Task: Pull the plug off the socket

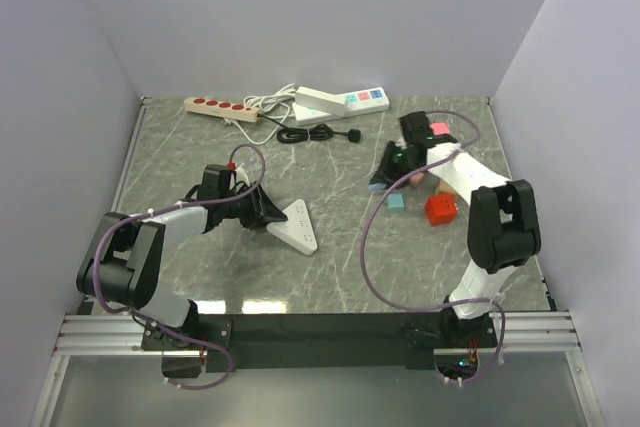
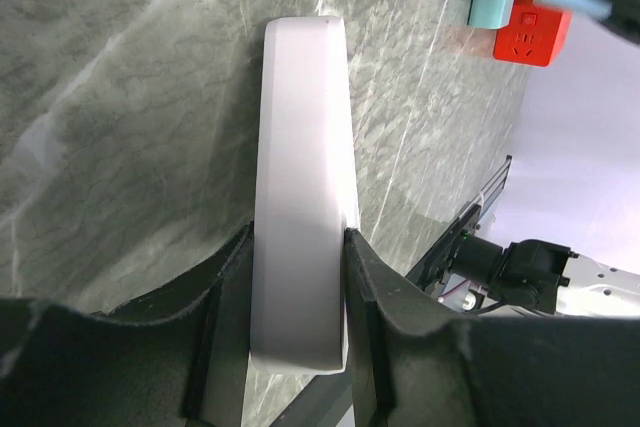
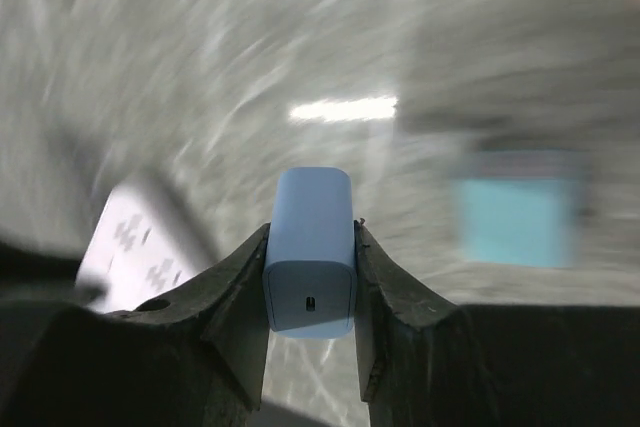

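Observation:
A white power strip (image 1: 298,226) lies left of the table's middle. My left gripper (image 1: 265,209) is shut on its near end. In the left wrist view the jaws (image 2: 298,242) press both long sides of the strip (image 2: 300,147). My right gripper (image 1: 392,169) is off to the right, apart from the strip. In the right wrist view it (image 3: 312,227) is shut on a light-blue charger block (image 3: 310,277), held clear of the table. The small black plug (image 1: 353,134) on its thin black cord (image 1: 300,134) lies loose at the back, in no socket.
A beige strip with red sockets (image 1: 222,107) and a white strip with pink and blue sockets (image 1: 340,102) lie at the back, with a white cord (image 1: 268,102). A red cube socket (image 1: 440,210) and a teal block (image 1: 396,201) sit by the right arm. Walls enclose three sides.

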Controlling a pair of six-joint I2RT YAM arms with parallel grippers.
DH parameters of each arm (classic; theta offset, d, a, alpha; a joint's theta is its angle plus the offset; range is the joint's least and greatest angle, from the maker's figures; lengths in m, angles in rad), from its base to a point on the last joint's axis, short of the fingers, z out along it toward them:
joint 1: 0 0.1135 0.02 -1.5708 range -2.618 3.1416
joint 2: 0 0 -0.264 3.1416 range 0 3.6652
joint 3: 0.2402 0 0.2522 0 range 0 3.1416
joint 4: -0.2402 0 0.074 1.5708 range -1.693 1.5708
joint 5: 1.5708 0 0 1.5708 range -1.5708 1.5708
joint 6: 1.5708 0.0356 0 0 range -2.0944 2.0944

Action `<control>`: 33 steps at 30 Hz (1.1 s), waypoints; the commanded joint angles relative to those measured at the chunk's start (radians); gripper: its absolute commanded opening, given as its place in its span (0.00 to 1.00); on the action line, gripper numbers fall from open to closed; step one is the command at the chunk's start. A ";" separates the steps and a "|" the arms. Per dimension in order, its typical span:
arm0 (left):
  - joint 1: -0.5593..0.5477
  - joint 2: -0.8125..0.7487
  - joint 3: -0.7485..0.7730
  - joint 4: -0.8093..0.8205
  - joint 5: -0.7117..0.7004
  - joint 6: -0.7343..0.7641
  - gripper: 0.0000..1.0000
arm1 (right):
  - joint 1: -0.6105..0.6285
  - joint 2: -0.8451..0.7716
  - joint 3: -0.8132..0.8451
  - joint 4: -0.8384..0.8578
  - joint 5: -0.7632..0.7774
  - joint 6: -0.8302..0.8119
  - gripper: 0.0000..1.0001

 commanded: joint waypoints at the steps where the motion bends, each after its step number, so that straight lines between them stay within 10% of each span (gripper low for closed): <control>1: -0.003 -0.013 0.010 -0.062 -0.053 0.069 0.01 | -0.129 -0.066 -0.033 0.016 0.215 0.101 0.00; 6: -0.003 -0.016 0.027 -0.063 -0.059 0.069 0.01 | -0.188 -0.023 -0.010 -0.020 0.284 0.114 0.00; 23: 0.177 0.165 0.345 -0.004 -0.162 -0.055 0.01 | -0.223 -0.080 -0.109 -0.032 0.308 0.150 0.91; 33: 0.340 0.329 0.429 0.088 -0.278 -0.277 0.01 | -0.223 -0.265 -0.057 -0.084 0.167 0.123 0.96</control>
